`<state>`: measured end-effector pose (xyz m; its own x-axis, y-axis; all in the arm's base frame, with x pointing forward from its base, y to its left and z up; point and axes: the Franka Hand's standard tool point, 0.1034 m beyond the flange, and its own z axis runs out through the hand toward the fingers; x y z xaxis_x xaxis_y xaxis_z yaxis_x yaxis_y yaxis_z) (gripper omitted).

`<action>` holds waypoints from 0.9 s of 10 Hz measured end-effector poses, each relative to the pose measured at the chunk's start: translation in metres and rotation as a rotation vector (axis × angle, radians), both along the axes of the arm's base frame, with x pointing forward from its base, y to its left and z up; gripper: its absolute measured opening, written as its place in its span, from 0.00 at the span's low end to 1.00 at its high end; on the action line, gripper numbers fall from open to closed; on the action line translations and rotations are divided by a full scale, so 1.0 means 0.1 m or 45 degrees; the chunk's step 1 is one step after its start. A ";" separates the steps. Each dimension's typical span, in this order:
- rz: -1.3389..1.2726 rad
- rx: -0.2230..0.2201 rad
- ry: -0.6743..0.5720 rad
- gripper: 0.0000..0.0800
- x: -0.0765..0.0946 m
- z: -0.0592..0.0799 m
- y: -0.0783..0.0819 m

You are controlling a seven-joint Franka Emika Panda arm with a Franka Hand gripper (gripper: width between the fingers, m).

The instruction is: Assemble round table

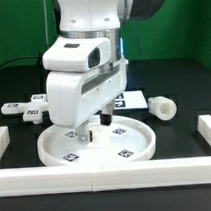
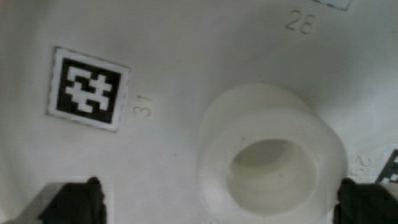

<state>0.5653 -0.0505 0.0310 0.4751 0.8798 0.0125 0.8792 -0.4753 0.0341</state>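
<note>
The claw point(image 1: 94, 127) hangs low over the round disc point(image 1: 146, 143), which lies flat on the black bench point(image 1: 188, 94) in the lower middle of the exterior view. Its two fingers stand wide apart and the disc's raised round socket is between them; it holds no part. Whether the fingertips touch the disc surface, I cannot tell from this view.

In the wrist view the claw point(image 2: 231, 200) looks straight down at the disc point(image 2: 196, 50). The dark fingertips point(image 2: 75, 200) show at the two edges of the picture, and between them is a raised round socket point(image 2: 267, 152) with a shallow hollow in its middle. One square black-and-white tag point(image 2: 89, 88) sits on the disc surface beside this socket, apart from it.

The cross-shaped piece point(image 1: 29, 109) lies on the bench at the exterior view's left, near the disc rim but not on the disc. The short cylinder post point(image 1: 162, 108) lies on its side at the exterior view's right, just beside the disc. Behind the arm, partly hidden by it, is the marker board point(image 1: 134, 96). White border rails point(image 1: 107, 176) run along the lower edge of the frame and up both sides.
</note>
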 end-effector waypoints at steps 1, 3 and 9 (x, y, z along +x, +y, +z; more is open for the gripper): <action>-0.003 0.001 0.001 0.81 0.00 0.01 0.02; 0.011 0.000 0.007 0.81 -0.03 0.11 0.10; 0.006 0.006 0.037 0.81 -0.19 -0.09 0.04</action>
